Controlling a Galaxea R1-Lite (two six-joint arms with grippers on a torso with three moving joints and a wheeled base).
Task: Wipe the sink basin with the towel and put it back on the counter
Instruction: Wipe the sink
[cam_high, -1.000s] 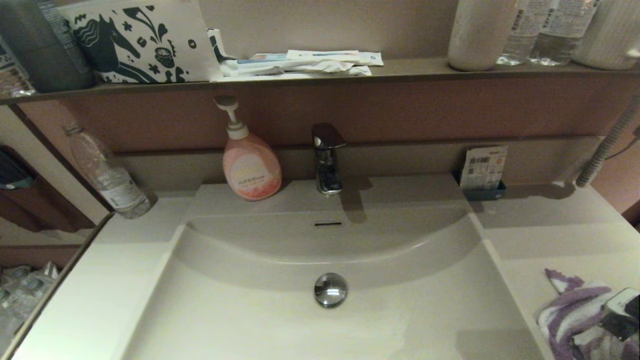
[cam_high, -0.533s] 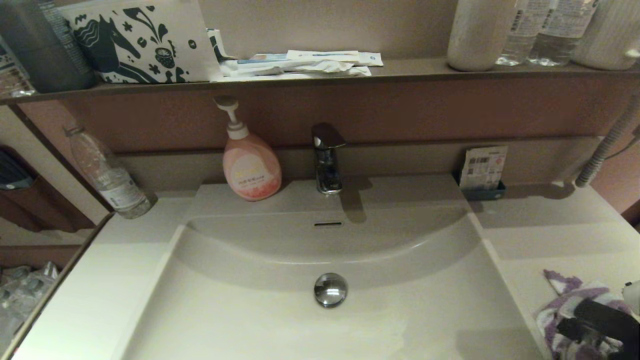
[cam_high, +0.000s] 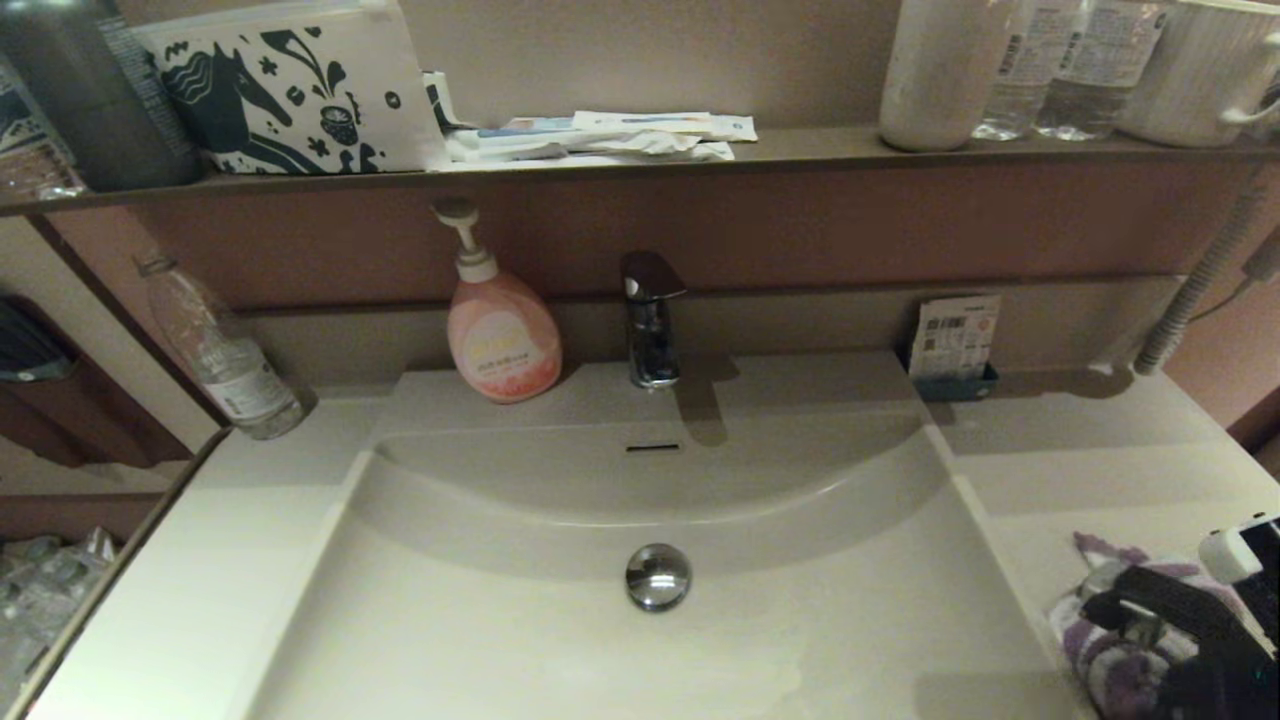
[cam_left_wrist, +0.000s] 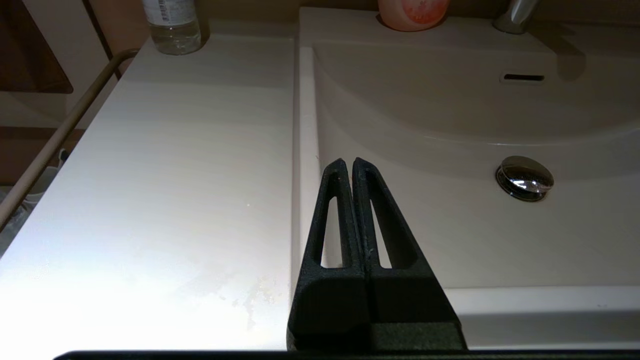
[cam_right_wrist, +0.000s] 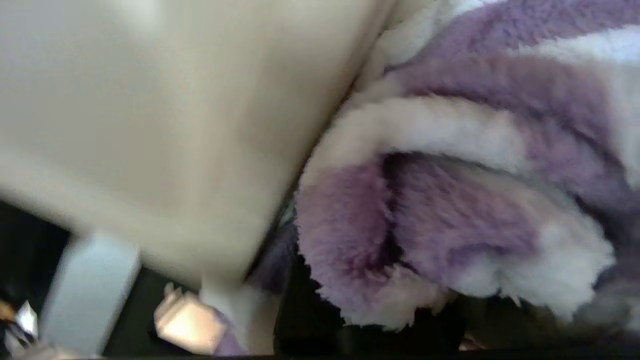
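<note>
Head view first, going from the left. I see a clear water bottle (cam_high: 222, 357) leaning at the back corner of the counter (cam_high: 190, 590). Next comes a pink soap pump bottle (cam_high: 500, 335), then the chrome faucet (cam_high: 650, 320). The sink basin (cam_high: 640, 560) sits in the middle. Its long way runs side to side, its curved back wall faces the faucet, and the round drain stopper (cam_high: 657, 577) is in the middle.

My left gripper (cam_left_wrist: 348, 167) hangs over the left rim of the basin. Its two black fingers are pressed together with nothing between them.

On the right there is a small card holder (cam_high: 955, 345) at the back. Near the front right corner, the purple and white towel (cam_high: 1105, 655) lies bunched up on the counter, just beside the basin edge. My right gripper (cam_high: 1120, 612) is on top of it, and the towel is under and around the black fingers. Those fingers are squeezing the cloth. The right wrist view shows fluffy towel (cam_right_wrist: 450, 200) folds right up close.

Half a second ago the towel looked flatter and wider. Now it is more scrunched, and the gripper has come further left over it.
</note>
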